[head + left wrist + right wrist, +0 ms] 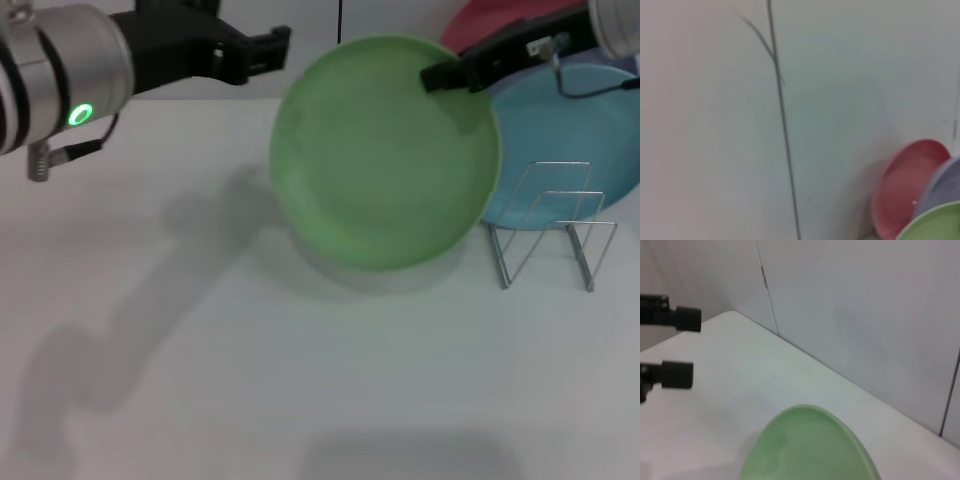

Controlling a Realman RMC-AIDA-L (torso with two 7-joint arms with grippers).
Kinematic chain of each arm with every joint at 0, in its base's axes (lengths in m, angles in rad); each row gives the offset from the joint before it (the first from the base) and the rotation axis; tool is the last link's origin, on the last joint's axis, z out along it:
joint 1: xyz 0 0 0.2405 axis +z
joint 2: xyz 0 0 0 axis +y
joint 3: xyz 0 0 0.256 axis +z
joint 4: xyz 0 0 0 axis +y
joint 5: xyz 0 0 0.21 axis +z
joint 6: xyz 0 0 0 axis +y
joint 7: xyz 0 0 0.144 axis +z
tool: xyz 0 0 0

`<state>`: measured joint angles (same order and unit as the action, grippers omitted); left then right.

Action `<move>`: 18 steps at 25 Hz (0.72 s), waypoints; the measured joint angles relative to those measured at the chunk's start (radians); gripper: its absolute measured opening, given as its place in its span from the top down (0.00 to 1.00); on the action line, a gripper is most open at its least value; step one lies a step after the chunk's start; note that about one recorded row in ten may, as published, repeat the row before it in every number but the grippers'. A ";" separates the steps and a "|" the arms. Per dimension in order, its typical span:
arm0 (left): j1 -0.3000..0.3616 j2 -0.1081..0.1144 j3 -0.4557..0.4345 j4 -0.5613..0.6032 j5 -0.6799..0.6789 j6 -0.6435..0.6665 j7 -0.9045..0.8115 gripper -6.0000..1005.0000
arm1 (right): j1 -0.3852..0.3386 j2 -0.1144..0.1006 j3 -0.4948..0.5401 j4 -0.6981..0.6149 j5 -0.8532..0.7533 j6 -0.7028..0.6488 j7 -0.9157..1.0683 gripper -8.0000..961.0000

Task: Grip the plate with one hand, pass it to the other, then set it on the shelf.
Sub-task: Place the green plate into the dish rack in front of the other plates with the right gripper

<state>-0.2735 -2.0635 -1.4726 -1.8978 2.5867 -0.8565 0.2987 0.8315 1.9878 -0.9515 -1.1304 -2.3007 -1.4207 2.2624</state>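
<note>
Here the light green plate (pixel 385 150) hung above the white table (pixel 250 370), its round face tilted toward the head camera and its shadow lying on the surface just below it. It looked matte and plain, with a shallow raised rim running around a smooth, unmarked centre. The right tool (pixel 445 75), slim and black on a whitish wrist with a thin cable, was pinching the plate at its upper right rim. The left tool (pixel 275 45), black on a silver wrist with a green light, sat just beside the plate's upper left edge without touching it, and in the right wrist view its two fingers (pixel 682 318) stood spread apart with a clear gap between them. Behind and to the right of the green plate a turquoise-blue plate (pixel 585 130) stood leaning in the silver wire shelf (pixel 550 225), whose upright loops rose in front of it. A pink plate (pixel 907 185) showed farther back by the wall, with a lavender plate (pixel 942 187) beside it.
</note>
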 joint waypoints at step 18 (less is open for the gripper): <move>0.307 0.001 0.381 0.362 0.006 1.253 0.295 0.25 | -0.106 0.027 0.035 -0.499 -0.074 -0.165 -0.339 0.92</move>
<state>0.0336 -2.0624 -1.0918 -1.5359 2.5931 0.3970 0.5939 0.7255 2.0147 -0.9165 -1.6292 -2.3746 -1.5860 1.9231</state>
